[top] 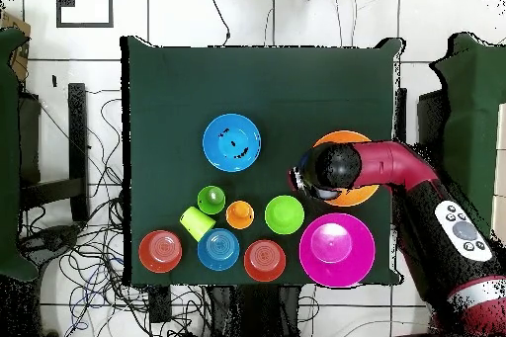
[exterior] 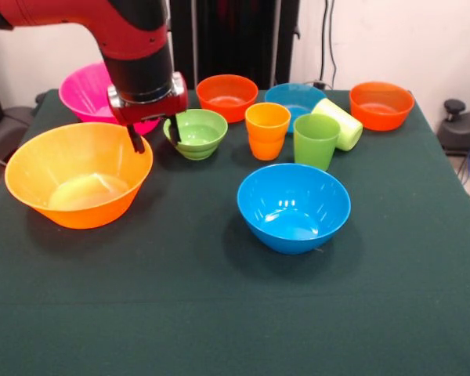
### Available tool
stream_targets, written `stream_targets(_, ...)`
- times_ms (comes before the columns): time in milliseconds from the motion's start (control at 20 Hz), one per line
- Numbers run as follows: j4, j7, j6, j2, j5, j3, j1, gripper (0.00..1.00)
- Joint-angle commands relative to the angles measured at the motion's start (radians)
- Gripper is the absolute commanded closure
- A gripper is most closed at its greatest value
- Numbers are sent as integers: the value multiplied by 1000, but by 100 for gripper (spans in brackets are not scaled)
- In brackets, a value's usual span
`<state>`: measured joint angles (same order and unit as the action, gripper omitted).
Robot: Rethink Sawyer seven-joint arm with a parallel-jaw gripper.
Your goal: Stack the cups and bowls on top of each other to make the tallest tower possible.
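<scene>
Table [exterior: 219,313]: a flat top under a dark green matte cloth, all the dishes set out on it, none nested
Arm [exterior: 133,47]: smooth red and black shell, reaching in over the big orange bowl
Yellow-orange bowl [exterior: 78,176]: the widest, round and glossy, translucent plastic with a pale patch in its bottom, upright
Pink bowl [exterior: 86,90]: large, glossy magenta, behind the yellow-orange one and partly hidden by the arm
Medium blue bowl [exterior: 294,207]: shiny, deep and round, alone toward the middle of the cloth
Small bowls: green [exterior: 196,133] just beside the gripper; orange [exterior: 227,96], blue [exterior: 294,98] and a second orange [exterior: 381,104] in a row behind
Cups: straight-sided plastic tumblers; orange [exterior: 267,130] and green [exterior: 316,140] upright side by side, lime-yellow [exterior: 338,123] tipped on its side against the green one
Gripper [exterior: 153,135]: two thin black fingers spread apart with nothing between them, one tip over the yellow-orange bowl's right rim, the other at the green bowl's edge; whether either touched could not be told
</scene>
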<state>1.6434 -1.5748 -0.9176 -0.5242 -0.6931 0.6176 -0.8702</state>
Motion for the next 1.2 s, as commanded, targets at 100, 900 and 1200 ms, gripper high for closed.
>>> stream_targets(100, -88, 397, -77, 60, -97, 49, 17, 0)
stream_targets(900, -90, 488, -121, 32, -117, 43, -1, 0)
stream_targets(1200, -93, 558, -191, -24, -104, 43, 2, 0)
